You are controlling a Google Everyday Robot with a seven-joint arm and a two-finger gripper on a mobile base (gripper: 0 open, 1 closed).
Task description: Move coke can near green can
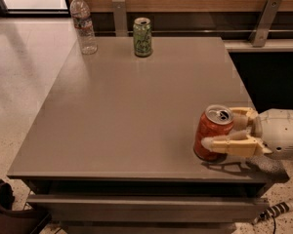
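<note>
**Gripper.** The gripper [220, 129] stands at the lower right of the frame, reaching in from the right edge over the table's [132, 116] near right corner. Its pale body lies level with the can's mid-height, which suits a sideways grasp on an upright cylinder.

**Jaws.** The two fingers bracket the coke can [213, 130]. The near finger [232, 144] lies across the can's lower front, and the far one shows behind the rim. They are still closing on the can, and contact on the far side is hidden.

**Task object.** The coke can stands upright on the table at lower right, close to the front edge, with its base on the surface. It is not yet grasped or lifted.

**Target.** The green can [142, 37] stands upright at upper centre, near the table's far edge and well apart from the coke can. A water bottle [84, 24] stands to its left, near but apart from it.

**Assessment.** The route to the target runs diagonally towards the upper left over bare tabletop. The side of the green can away from the bottle offers the safer set-down. The main risk is the can tipping if the grip sits too low.
</note>
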